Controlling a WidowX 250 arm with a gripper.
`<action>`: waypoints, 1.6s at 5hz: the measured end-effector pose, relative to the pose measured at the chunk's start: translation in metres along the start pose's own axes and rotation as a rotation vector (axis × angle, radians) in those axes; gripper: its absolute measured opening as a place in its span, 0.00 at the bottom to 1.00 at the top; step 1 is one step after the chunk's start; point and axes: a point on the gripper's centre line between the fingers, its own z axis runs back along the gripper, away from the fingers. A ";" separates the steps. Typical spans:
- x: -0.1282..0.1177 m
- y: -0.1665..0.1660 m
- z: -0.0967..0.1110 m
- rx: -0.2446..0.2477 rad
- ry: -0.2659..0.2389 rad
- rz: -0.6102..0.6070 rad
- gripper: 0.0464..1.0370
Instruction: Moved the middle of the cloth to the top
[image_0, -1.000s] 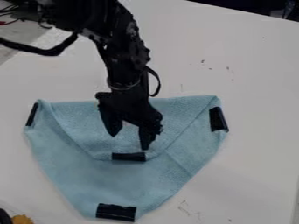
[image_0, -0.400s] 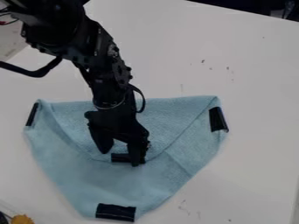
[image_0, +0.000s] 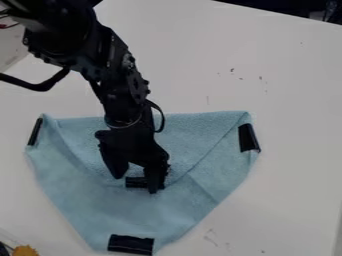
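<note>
Camera view: cloth (image_0: 180, 212) lies on the table (image_0: 294, 105), gripper (image_0: 136, 183) over its middle strip (image_0: 135, 182), fingers spread apart.
Bottom tip sits near the view's lower edge; white table spreads wide on the right and upper right, up to the far edge. Cloth narrows toward the bottom strip (image_0: 131, 244), long axis left-right, folded flap hanging down to the middle strip. More strips at the left corner and right corner; yellow thing (image_0: 25, 250) at bottom left, apart from cloth. Arm (image_0: 119, 85) crosses the top fold, hiding part of it. Can't tell if fingertips touch cloth.
</note>
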 end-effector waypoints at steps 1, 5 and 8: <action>0.004 -0.002 -0.001 -0.013 -0.032 -0.009 0.66; 0.010 -0.001 0.000 0.016 0.000 -0.016 0.06; 0.029 -0.015 0.058 0.115 -0.052 0.027 0.02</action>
